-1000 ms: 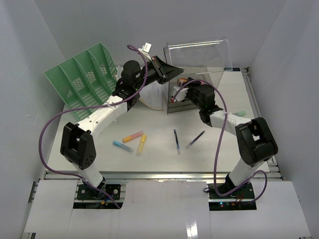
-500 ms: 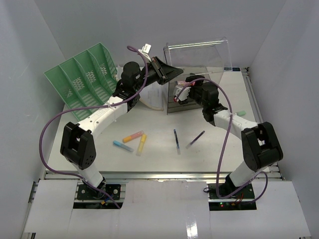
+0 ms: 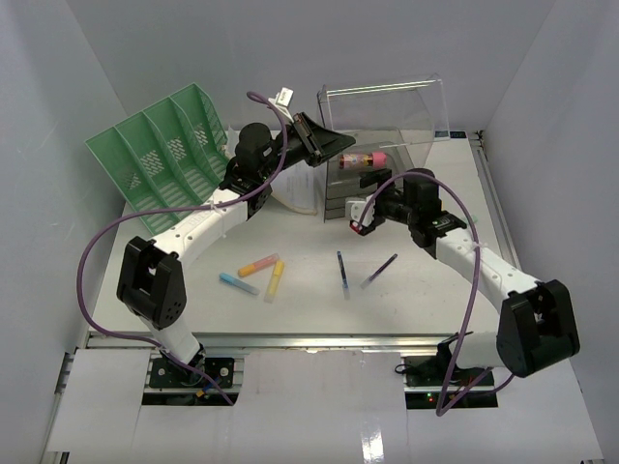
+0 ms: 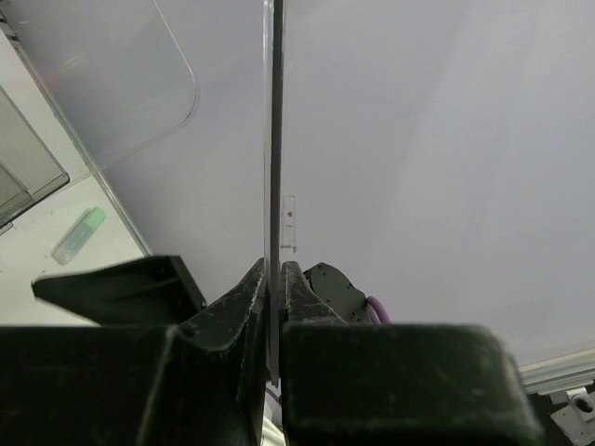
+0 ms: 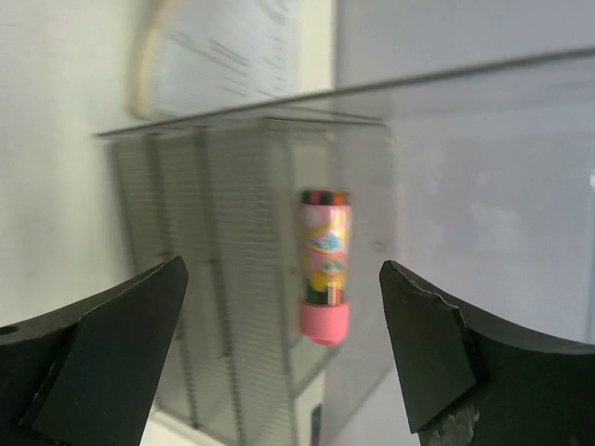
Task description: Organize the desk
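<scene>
Top external view has the large flat white desk (image 3: 309, 314) spread beneath both grippers, and it looks only partly tidied. A pink cylindrical tube of coloured sticks (image 3: 363, 159) lies inside the clear acrylic box with grey drawers (image 3: 334, 198), just ahead of the right gripper (image 3: 360, 215). That gripper's jaws are spread wide with nothing between them. The left gripper (image 4: 274, 279) pinches the thin edge of the box's transparent lid (image 3: 387, 106), holding it raised.

Much seems left to do. A blue highlighter (image 3: 238, 282), an orange highlighter (image 3: 258, 264), a yellow highlighter (image 3: 276, 278) and two dark pens (image 3: 342, 274) lie loose behind the grippers, toward the arm bases. A small green piece (image 3: 465, 220) sits to the right of the right gripper.
</scene>
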You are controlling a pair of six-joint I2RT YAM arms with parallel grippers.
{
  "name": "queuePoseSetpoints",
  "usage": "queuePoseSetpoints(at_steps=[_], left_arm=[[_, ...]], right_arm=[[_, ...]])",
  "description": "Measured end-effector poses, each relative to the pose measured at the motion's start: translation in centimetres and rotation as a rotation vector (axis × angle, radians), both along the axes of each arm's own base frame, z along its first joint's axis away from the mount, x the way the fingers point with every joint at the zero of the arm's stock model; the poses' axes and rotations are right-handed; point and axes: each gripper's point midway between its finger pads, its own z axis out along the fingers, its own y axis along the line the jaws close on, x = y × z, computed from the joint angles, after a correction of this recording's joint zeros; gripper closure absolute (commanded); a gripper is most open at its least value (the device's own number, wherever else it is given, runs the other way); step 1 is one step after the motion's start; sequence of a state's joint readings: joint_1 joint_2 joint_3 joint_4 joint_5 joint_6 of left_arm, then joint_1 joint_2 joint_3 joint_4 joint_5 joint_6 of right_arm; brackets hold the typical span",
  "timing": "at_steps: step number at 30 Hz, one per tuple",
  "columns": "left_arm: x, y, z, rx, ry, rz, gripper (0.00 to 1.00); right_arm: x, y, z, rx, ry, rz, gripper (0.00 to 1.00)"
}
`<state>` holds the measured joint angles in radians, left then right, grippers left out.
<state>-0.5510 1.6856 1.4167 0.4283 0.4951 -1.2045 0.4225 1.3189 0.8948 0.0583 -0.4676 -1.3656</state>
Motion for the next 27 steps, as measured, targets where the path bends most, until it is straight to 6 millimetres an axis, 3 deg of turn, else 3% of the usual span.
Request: queuePoseSetpoints(at_steps=[4,8,21,27], left_arm=[[-0.3,0.1,-0.4,0.005,0.003,-0.002,1.0],[-0.6,0.4,-0.8,0.012,0.002,0.001,1.0],[-1.0,0.8,-2.2,0.039,-0.008,0.013,1.0],[-1.0,0.8,-2.2,0.036,-0.014,0.014,1.0]], right_arm=[[-4.7,-0.5,-3.3,-0.05,0.113,0.099,0.1],[-7.5,-1.3,-4.9,-0.053,0.199,0.11,0.1],[-6.5,-2.5,-1.7,0.064,0.226,-0.064,0.1],[-7.0,-2.9,-0.3,0.079,0.227,-0.082,0.1]])
